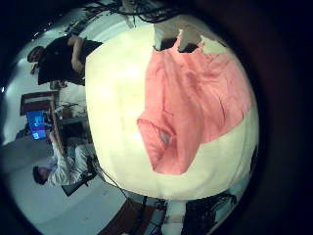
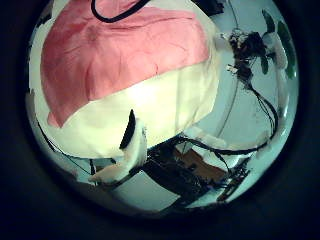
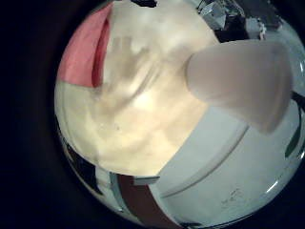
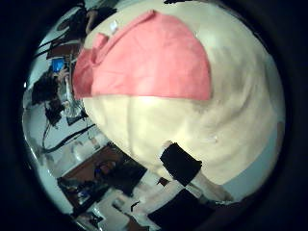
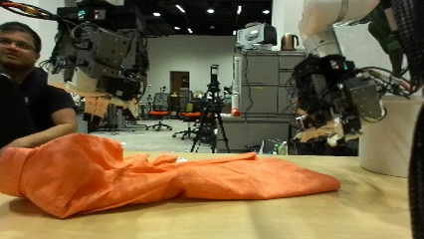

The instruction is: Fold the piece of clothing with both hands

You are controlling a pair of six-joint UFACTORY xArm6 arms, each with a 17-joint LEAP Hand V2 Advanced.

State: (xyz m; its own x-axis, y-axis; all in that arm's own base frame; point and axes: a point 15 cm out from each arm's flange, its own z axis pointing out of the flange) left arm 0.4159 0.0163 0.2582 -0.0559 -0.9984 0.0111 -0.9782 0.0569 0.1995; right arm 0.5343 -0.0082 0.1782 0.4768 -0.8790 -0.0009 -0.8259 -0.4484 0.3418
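An orange garment [image 5: 172, 174] lies crumpled on the cream table [image 5: 265, 219], bunched high at one end and drawn out flat toward my right hand. My right hand [image 5: 331, 95] hangs well above the table, away from the cloth, fingers relaxed and holding nothing. My left hand [image 5: 116, 50] hangs high over the bunched end, also open and away from the cloth. The left little finger side palm view shows the whole garment [image 1: 191, 98] far below. It also shows in the left thumb side palm view [image 2: 120, 50], the right thumb side palm view [image 4: 144, 58] and the right little finger side palm view [image 3: 86, 48].
A white round column [image 5: 391, 129] stands at the table's edge under my right hand. Bare table [image 4: 221, 106] lies beside the garment. The white column [image 3: 238, 76] fills part of the right little finger side palm view.
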